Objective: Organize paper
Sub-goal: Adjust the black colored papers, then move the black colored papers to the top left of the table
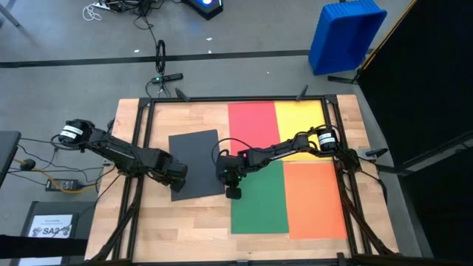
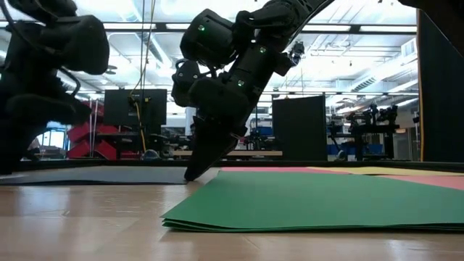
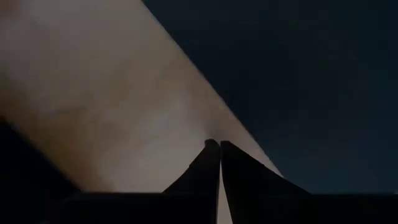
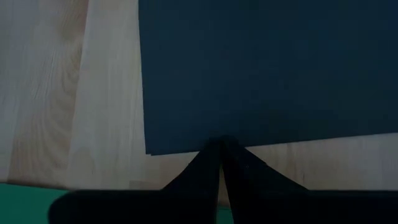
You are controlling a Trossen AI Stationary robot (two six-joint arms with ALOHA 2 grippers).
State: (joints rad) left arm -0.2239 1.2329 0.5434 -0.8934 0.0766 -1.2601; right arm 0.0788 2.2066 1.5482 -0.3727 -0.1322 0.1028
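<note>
Right gripper at the dark sheet's edge, left gripper over the wood

With our left gripper (image 1: 179,174) shut over the wood, we have our right gripper (image 1: 232,191), fingers together, at the edge of the dark grey paper (image 1: 196,161) lying on the table (image 1: 199,118), beside green (image 1: 259,199), red (image 1: 251,122), yellow (image 1: 299,118) and orange (image 1: 314,199) sheets.

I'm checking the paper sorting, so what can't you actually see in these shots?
- High view: left gripper hides part of the black sheet's left edge; contact unclear.
- Low view: red sheet and yellow sheet are slivers, edge-on.
- Left wrist view: blurred, too close.
- High view: SA2 sheet text too small.
</note>
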